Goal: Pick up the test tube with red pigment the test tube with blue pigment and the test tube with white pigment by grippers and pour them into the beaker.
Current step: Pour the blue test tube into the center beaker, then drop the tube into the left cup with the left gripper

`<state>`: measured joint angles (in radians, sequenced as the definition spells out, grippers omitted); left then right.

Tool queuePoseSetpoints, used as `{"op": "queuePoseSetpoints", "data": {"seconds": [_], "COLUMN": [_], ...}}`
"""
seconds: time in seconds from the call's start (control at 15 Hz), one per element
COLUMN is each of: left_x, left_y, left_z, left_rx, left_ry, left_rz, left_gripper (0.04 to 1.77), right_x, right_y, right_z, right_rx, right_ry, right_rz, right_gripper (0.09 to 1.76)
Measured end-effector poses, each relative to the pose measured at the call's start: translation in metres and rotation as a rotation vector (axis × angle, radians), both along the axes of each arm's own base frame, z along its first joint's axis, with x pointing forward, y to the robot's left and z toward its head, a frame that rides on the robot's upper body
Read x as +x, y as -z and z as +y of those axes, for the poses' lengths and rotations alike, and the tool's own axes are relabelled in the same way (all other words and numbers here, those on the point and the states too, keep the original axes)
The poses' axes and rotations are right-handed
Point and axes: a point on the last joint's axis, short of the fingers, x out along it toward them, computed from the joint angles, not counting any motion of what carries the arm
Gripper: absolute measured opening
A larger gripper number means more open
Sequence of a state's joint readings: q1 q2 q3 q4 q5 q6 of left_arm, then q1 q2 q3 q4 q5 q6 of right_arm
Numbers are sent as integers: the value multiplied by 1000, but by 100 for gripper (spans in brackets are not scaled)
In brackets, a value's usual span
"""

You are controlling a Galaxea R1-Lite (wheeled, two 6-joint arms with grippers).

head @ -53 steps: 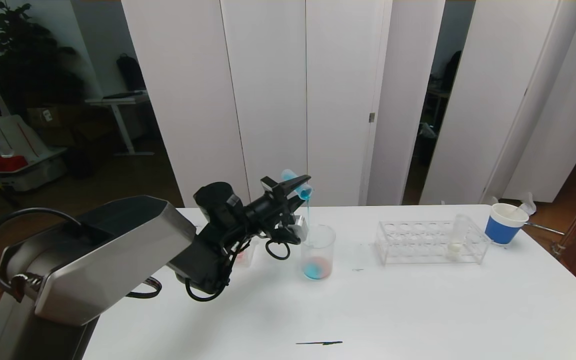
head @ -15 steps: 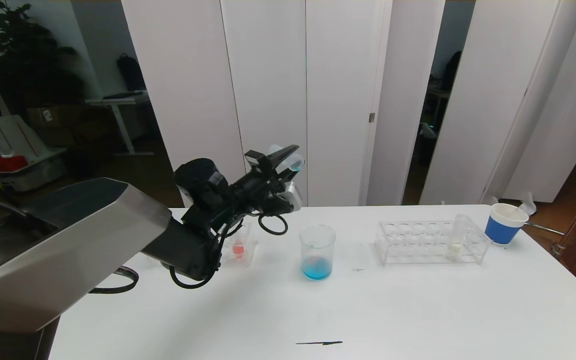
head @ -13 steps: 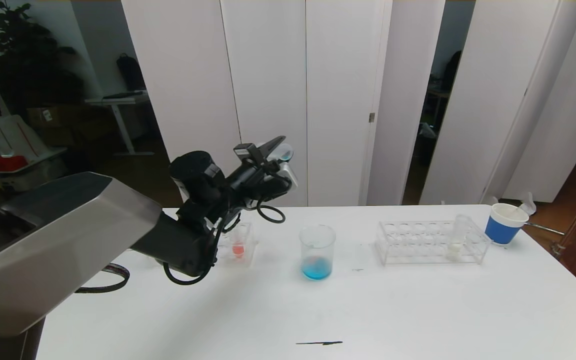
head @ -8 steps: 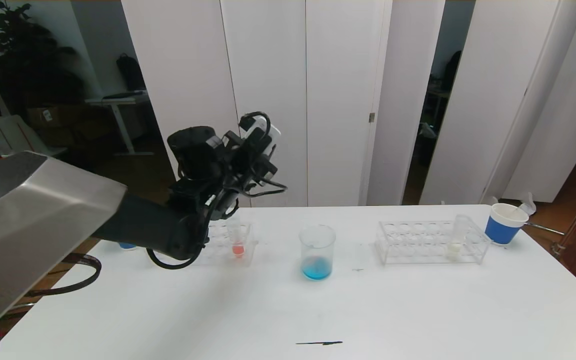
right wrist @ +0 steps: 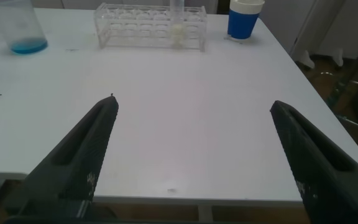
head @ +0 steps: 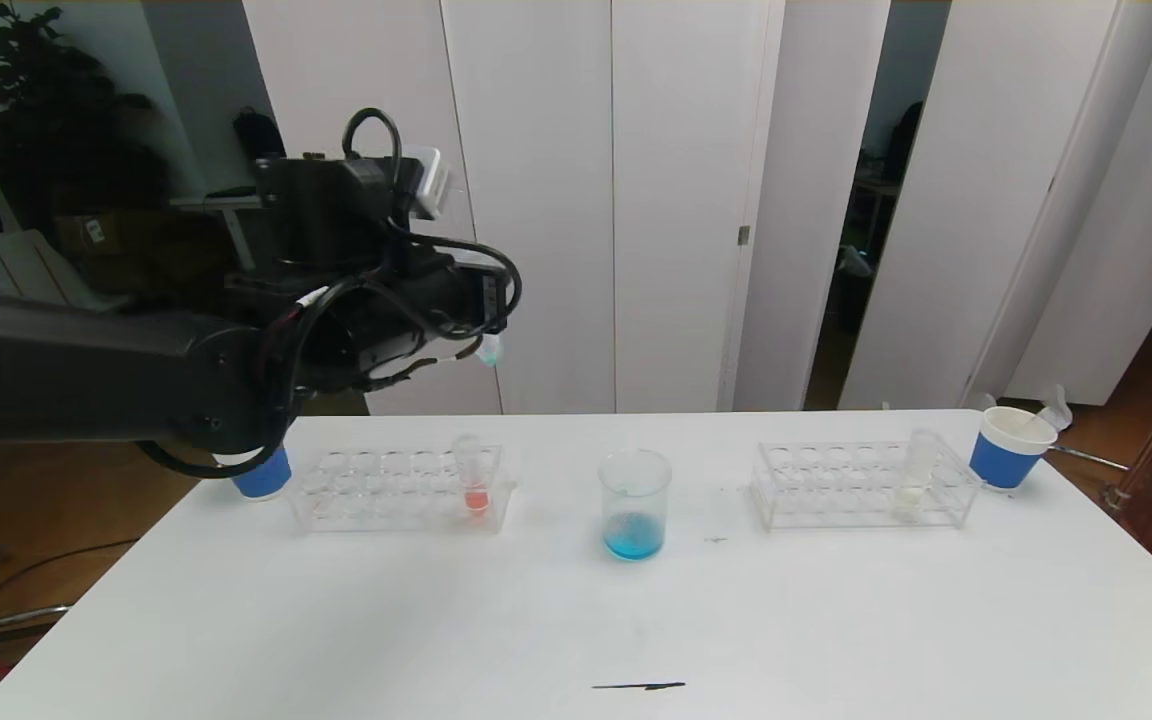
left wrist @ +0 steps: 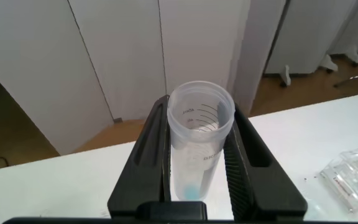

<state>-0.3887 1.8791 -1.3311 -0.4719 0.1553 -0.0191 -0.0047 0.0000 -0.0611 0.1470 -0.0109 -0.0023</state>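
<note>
We hold the left end effector [left wrist: 197, 168] high above the left end of the worktop [head: 576, 620], its two fingers pinching the test tube with blue pigment [left wrist: 199, 146]. The tube stands roughly upright, mouth upward, with only a small blue trace at its bottom, so it looks emptied and nothing can drip while it is carried. In the head view only its tip [head: 487, 350] peeks out beneath the wrist.

The beaker [head: 634, 503] stands at the middle of the worktop, between the two racks, within reach of either arm. A pool of blue sits at its bottom, so we judge the blue pour done.

Below our left arm lies the left rack [head: 401, 488], with a tube holding red pigment [head: 474, 478] upright in a slot near its right end; the rack keeps tubes vertical and graspable from above. We judge the empty tube belongs back there.

The test tube with white pigment [head: 917, 473] waits upright in the right rack [head: 861, 485], near that rack's right end and well apart from the beaker. It sits on the right arm's side.

Our right end effector [right wrist: 194, 155] is parked low at the near edge of the worktop, fingers spread wide and gripping nothing. A blue paper cup [head: 1009, 447] stands just beyond the right rack, another [head: 258, 472] beside the left rack.
</note>
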Motion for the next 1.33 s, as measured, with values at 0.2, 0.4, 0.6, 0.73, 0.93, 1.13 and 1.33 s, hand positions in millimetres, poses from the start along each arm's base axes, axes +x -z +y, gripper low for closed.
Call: {"op": "queuePoseSetpoints", "data": {"seconds": [0.2,0.4,0.6,0.73,0.93,1.13,1.33], "left_x": [-9,-2,7,12,19,28,39], "left_y": [-10,-2,0,4,15,39,68], "left_z": [16,52,96,129,167,194,216], "left_rx": [-104,-102,-87,-10,41,54,64], "left_ry": [-42,-162,-301,-408,-532,-615,-666], "left_rz": [20,-9,-126,-185,-267,-256,-239], "left_gripper": [58,58,58,58,58,58,58], "right_x": [0,0,0,0,0,0,0], "right_y": [0,0,0,0,0,0,0], "right_z": [0,0,0,0,0,0,0], "right_rx": [0,0,0,0,0,0,0], "right_ry": [0,0,-1,-1,0,0,0], "right_rz": [0,0,0,0,0,0,0], "right_gripper": [175,175,175,175,175,175,175]}}
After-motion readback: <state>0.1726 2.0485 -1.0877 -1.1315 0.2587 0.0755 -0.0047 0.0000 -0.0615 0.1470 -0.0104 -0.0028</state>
